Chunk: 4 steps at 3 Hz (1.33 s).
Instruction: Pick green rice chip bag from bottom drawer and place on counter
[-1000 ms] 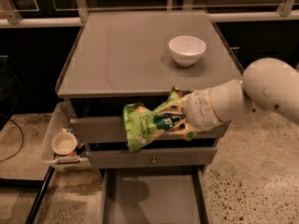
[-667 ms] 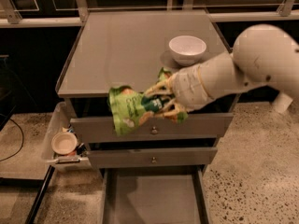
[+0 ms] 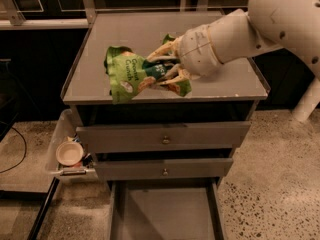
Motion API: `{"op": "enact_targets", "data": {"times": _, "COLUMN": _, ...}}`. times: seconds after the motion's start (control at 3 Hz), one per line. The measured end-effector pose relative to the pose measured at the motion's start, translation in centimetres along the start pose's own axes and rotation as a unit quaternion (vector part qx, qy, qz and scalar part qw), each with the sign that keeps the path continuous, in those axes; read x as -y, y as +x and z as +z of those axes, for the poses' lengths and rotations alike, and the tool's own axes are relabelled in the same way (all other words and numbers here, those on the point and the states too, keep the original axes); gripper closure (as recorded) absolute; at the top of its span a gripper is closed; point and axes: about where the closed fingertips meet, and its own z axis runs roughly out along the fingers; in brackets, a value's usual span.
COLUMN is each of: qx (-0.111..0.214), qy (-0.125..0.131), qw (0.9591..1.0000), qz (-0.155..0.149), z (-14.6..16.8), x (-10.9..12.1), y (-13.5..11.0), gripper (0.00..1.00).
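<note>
The green rice chip bag (image 3: 131, 75) is crumpled and held in the air just above the front part of the counter (image 3: 135, 36). My gripper (image 3: 162, 71) is shut on the bag's right end, with its pale fingers (image 3: 165, 55) wrapped around the foil. The white arm reaches in from the upper right over the counter. The bottom drawer (image 3: 165, 211) is pulled out at the bottom of the view and its grey floor is bare.
Two upper grey drawers with small knobs (image 3: 163, 140) sit slightly open below the counter. A clear bin (image 3: 67, 151) with a white cup hangs at the cabinet's left side. A dark cable lies on the floor at left. Shelving stands behind the counter.
My gripper has lifted the bag from in front of the upper drawers up and over the counter's front edge. The arm now covers the white bowl seen earlier on the counter.
</note>
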Motion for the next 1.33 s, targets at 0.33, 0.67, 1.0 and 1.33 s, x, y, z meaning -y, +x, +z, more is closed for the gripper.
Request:
{"op": "enact_targets", "data": {"times": 0.33, "qx": -0.001, "qy": 0.000, "qw": 1.0000, "qz": 0.000, "z": -0.1, "x": 0.0, "y": 0.0, "gripper": 1.00}}
{"op": "enact_targets", "data": {"times": 0.67, "qx": -0.013, "qy": 0.030, "qw": 0.9994, "qz": 0.011, "z": 0.3, "x": 0.8, "y": 0.3, "gripper": 1.00}}
{"op": "enact_targets", "data": {"times": 1.0, "qx": -0.028, "qy": 0.071, "qw": 0.9963, "qz": 0.040, "z": 1.7, "x": 3.8, "y": 2.8, "gripper": 1.00}}
{"op": "enact_targets", "data": {"times": 1.33, "qx": -0.025, "qy": 0.075, "qw": 0.9953, "qz": 0.056, "z": 4.6, "x": 7.0, "y": 4.2, "gripper": 1.00}}
